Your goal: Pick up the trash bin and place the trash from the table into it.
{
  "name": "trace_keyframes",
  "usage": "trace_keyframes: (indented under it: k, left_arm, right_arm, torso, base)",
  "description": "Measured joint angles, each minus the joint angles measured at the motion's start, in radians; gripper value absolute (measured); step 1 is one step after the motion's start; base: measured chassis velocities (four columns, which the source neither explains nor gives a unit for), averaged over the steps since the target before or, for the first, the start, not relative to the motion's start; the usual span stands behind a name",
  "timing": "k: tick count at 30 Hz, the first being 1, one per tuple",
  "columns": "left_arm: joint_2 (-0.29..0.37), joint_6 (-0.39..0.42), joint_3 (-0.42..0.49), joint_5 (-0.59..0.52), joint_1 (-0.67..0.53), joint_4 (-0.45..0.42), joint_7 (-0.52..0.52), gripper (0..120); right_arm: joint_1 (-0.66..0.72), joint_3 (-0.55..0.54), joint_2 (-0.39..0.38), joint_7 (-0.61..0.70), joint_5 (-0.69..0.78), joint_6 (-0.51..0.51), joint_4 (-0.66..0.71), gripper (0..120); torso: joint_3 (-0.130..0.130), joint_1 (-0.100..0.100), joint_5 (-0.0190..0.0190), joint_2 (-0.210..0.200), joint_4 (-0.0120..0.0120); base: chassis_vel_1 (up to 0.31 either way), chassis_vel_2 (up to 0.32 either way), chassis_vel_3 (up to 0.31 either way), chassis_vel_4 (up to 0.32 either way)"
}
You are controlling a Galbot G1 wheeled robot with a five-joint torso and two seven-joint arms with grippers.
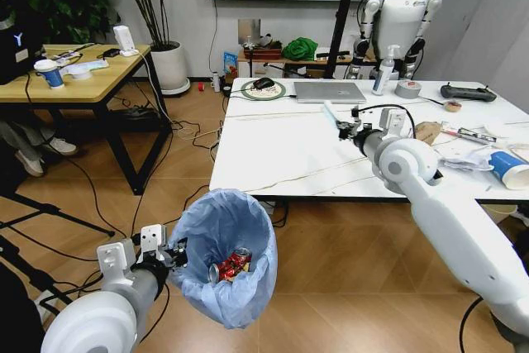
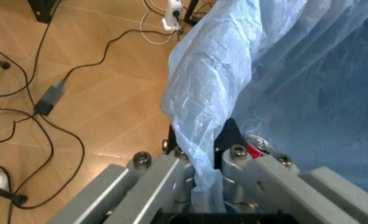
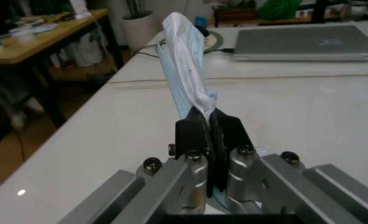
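I have the left tool (image 1: 172,255) clamped on the rim of the trash bin (image 1: 225,255), pinching the light-blue bag liner (image 2: 199,112) between its jaws, and the bin hangs tilted off the floor just in front of the worktop (image 1: 281,150), below its near edge. Inside I see a crushed red can (image 1: 232,264).

The right tool (image 1: 343,126) is out over the middle of the worktop, shut on a pale blue and white face mask (image 3: 185,65) that stands up limp from the jaws.

My main worry is the left grip. From the wrist camera I can't tell how much rigid rim is caught beyond the film. If it is mostly bag, the bin could slide or swing when I move, and the liner could tear or pull free.

The second risk is the drop. The bin mouth sits well to the left of and below the mask, so the right arm must cross the worktop edge. The mask is light and floppy; it may cling to a pad on release or drift past the rim onto the floor.

More trash waits at the right end: a blue-white paper cup (image 1: 507,167), crumpled white paper (image 1: 463,157) and torn brown cardboard (image 1: 427,131).
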Motion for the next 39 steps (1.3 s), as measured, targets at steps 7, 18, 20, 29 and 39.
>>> trace_keyframes:
  k: [7, 18, 20, 29, 39]
  left_arm:
    - [0.000, 0.000, -0.002, 0.000, 0.001, 0.000, 0.000, 0]
    - [0.000, 0.000, -0.002, 0.000, -0.002, 0.000, -0.001, 0]
    - [0.000, 0.000, -0.001, 0.000, -0.002, 0.000, -0.001, 0]
    - [0.000, 0.000, 0.002, 0.001, -0.006, 0.000, -0.005, 0]
    - [0.000, 0.000, 0.019, -0.001, -0.020, 0.000, -0.013, 0]
  right_arm:
    - [-0.026, 0.028, -0.030, 0.005, 0.030, 0.003, 0.111, 0]
    - [-0.099, 0.043, -0.108, -0.009, 0.150, -0.005, 0.483, 0]
    - [-0.116, 0.042, -0.124, -0.041, 0.169, -0.005, 0.561, 0]
    - [-0.203, 0.001, -0.207, -0.254, 0.189, 0.009, 0.856, 0]
    - [-0.289, -0.057, -0.276, -0.444, 0.108, 0.058, 0.951, 27]
  torso:
    - [0.000, 0.000, 0.0000, 0.000, 0.0000]
    - [0.000, 0.000, -0.0003, 0.000, -0.0001]
    - [0.000, 0.000, -0.0002, 0.000, 0.0000]
    - [0.000, 0.000, 0.0000, 0.000, -0.0001]
    - [0.000, 0.000, -0.0002, 0.000, 0.0000]
  base:
    - [0.000, 0.000, 0.000, 0.000]
    - [0.000, 0.000, 0.000, 0.000]
    - [0.000, 0.000, 0.000, 0.000]
    - [0.000, 0.000, 0.000, 0.000]
    - [0.000, 0.000, 0.000, 0.000]
